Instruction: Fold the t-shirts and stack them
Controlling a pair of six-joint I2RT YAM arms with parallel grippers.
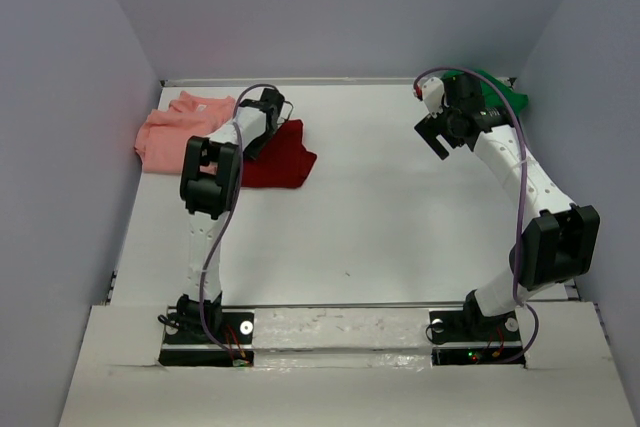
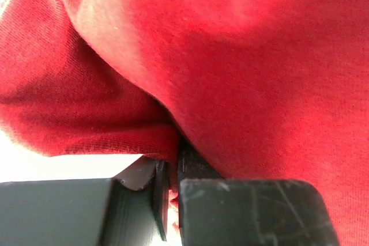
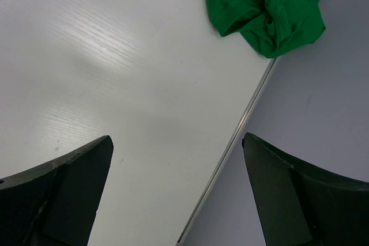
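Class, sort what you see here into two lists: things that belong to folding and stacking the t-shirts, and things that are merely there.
Belongs to the job: dark red t-shirt, pinched in the left gripper; salmon pink t-shirt; green t-shirt, crumpled at the table's far corner; right gripper, open.

Merely there: table; side walls; purple cable.

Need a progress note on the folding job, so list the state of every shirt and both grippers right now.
dark red t-shirt: bunched on the table, a fold pinched by the left gripper.
salmon pink t-shirt: lying at the far left, not gripped.
green t-shirt: crumpled in the far right corner, untouched.
left gripper: shut on red cloth.
right gripper: open, empty, above bare table.
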